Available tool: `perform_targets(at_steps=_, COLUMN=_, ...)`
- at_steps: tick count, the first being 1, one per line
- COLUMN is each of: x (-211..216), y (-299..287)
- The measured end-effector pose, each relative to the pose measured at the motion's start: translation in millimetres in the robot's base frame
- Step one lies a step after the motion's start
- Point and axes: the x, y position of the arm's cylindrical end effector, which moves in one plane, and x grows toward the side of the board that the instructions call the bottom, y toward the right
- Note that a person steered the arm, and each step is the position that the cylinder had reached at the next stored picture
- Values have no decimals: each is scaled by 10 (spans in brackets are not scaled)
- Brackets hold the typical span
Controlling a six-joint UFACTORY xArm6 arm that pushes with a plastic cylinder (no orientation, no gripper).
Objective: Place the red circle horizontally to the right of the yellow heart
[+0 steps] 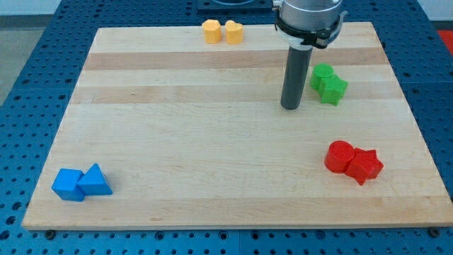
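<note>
The red circle (339,156) lies at the view's lower right, touching a red star (365,165) on its right. The yellow heart (233,32) sits at the view's top edge of the board, next to a yellow hexagon (211,31) on its left. My tip (290,107) rests on the board in the upper right area, well above and left of the red circle and below and right of the yellow heart. It touches no block.
A green circle (323,74) and a green star (331,89) sit just right of my tip. A blue cube (68,184) and a blue triangle (95,181) lie at the lower left. The wooden board (212,142) lies on a blue perforated table.
</note>
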Motion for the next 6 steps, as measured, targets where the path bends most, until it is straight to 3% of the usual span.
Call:
perform_targets(at_steps=3, x=0, y=-8)
perform_targets(at_steps=6, x=655, y=420)
